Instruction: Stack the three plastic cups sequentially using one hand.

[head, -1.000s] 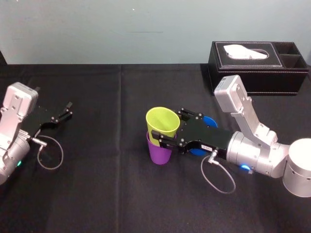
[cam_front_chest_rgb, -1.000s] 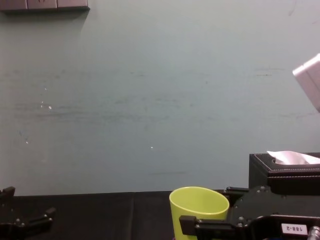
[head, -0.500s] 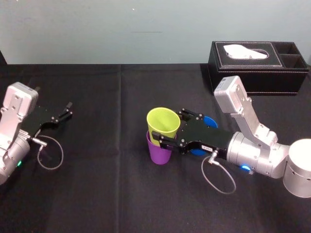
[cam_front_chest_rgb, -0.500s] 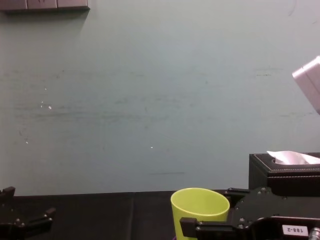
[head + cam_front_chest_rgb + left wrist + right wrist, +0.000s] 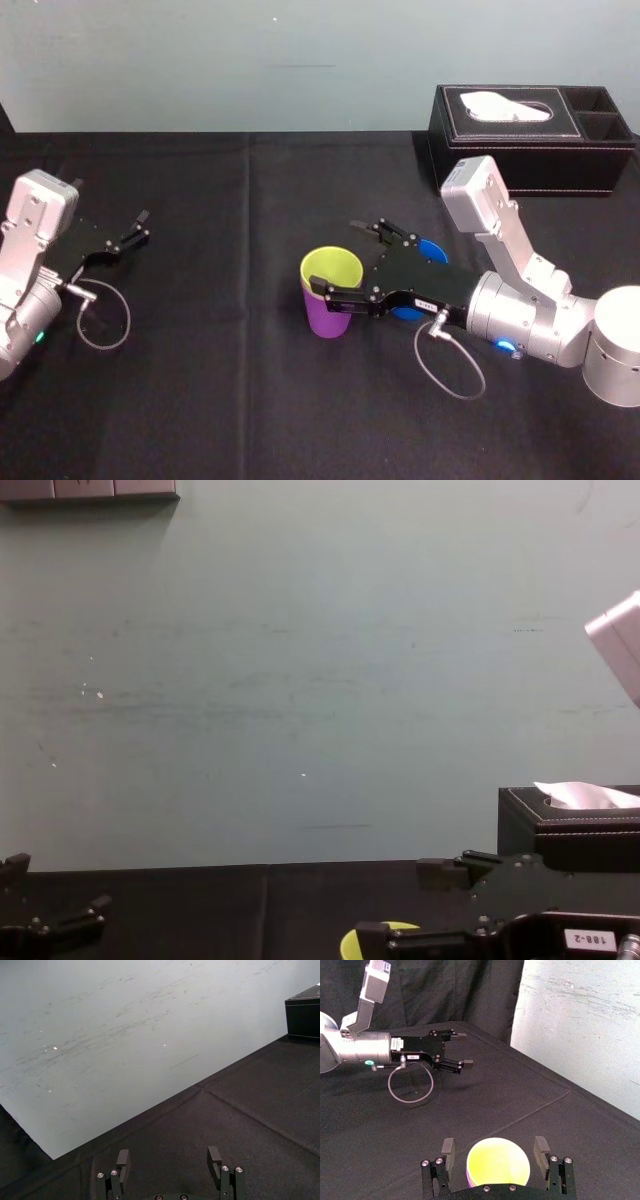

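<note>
Since the yellow-green cup (image 5: 333, 272) sits nested in the purple cup (image 5: 325, 318) near the middle of the counter (image 5: 220, 400), two of the three look stacked and the blue one seems to be what is left.

The right claw (image 5: 335, 258) reaches in from the robot's right. Its fingers are spread wide, one on each side of the yellow-green rim. From its own wrist the right claw (image 5: 494, 1145) shows a gap on both sides of the yellow-green cup (image 5: 497, 1161), so it grips nothing.

The blue cup (image 5: 432, 250) is not ahead of those fingers but behind them. It lies under the claw's black body, toward the robot's right, with blue showing on either side of it. Whether it stands upright or lies over cannot be told.

The next move therefore probably turns on this: the fingers point away from the blue cup, so the claw would have to draw back clear of the pair before it could come at it.

The left claw (image 5: 138, 228) rests well apart at the counter's left, its fingers open, and is much the farther of the two. A black tissue box (image 5: 530, 135) stands at the far right.
</note>
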Controlling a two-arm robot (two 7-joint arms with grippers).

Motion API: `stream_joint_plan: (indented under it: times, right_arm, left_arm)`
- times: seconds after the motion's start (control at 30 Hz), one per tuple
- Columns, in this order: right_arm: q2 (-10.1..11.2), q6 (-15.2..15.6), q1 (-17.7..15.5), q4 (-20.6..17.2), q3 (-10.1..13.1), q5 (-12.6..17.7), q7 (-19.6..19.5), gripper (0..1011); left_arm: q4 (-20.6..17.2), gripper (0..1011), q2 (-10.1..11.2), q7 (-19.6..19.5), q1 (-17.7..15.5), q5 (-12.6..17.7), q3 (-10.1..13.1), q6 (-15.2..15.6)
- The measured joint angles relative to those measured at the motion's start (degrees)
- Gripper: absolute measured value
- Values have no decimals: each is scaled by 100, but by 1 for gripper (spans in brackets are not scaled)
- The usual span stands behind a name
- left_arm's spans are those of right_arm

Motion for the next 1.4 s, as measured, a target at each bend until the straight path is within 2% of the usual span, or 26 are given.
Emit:
stream_joint_plan:
  times: [0.27, 0.47, 0.93, 1.17, 1.4]
  right_arm:
    - [0, -1, -1, -1, 0, 2, -1, 1003]
    - [91, -78, -218, -191, 180, -16, -144, 1003]
    - [534, -248, -1098, -853, 930, 22, -434, 1003]
    - [653, -263, -1505, -960, 1259, 75, -532, 1003]
    - [658, -271, -1760, -908, 1463, 124, -564, 1003]
  left_arm:
    - [0, 1011, 0, 0, 0, 0, 0, 0]
    - [0, 1011, 0, 0, 0, 0, 0, 0]
    - [0, 1011, 0, 0, 0, 0, 0, 0]
    - [0, 1011, 0, 0, -1, 0, 0, 0]
    - [0, 1011, 0, 0, 0, 0, 0, 0]
